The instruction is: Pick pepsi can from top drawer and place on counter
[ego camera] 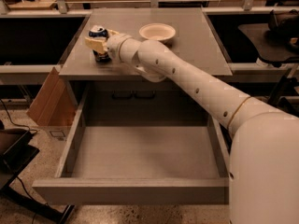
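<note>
The claw (98, 44) sits over the tabletop's (196, 50) left part, its tan fingers (93, 42) opening around the middle of the can (98, 31). The can stands upright with its silver top above the fingers and its base at the surface. A white bowl (157, 32) lies just to its right. The arm (196, 85) reaches in from the right. Below, the drawer (131, 191) is pulled out, and a cardboard box (46, 101) leans at its left.

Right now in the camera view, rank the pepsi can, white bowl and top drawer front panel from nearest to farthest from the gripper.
The gripper is at the left of the counter.
1. pepsi can, in its jaws
2. white bowl, to the right
3. top drawer front panel, below, forward
</note>
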{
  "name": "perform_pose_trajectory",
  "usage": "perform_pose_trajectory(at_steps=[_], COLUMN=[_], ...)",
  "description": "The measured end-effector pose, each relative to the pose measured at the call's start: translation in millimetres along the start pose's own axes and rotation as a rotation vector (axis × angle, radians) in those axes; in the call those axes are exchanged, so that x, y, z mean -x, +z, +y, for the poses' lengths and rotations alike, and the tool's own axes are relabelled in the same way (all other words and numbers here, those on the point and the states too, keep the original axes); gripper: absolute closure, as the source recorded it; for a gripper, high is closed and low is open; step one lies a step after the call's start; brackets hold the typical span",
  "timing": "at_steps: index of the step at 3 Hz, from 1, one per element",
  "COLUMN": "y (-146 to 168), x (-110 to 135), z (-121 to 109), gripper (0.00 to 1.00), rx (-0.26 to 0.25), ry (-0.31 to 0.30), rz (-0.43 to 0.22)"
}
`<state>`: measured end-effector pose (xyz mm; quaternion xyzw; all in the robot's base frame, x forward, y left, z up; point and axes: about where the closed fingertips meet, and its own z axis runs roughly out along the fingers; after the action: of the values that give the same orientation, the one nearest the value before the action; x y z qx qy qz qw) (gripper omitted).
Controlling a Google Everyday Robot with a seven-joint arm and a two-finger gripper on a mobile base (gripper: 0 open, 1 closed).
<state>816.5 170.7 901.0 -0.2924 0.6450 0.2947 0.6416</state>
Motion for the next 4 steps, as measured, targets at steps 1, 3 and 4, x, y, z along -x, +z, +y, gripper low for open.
perform_pose_trajectory(at_steps=[1,3,4], y=[0,-1,-13], x=[2,5,28], z=[0,2,2], gripper=[0.55,0.08,0.00], rx=[0.000,0.007,0.030], ry=[0.000,0.002,-0.013], rz=[0.000,-0.011,-0.006])
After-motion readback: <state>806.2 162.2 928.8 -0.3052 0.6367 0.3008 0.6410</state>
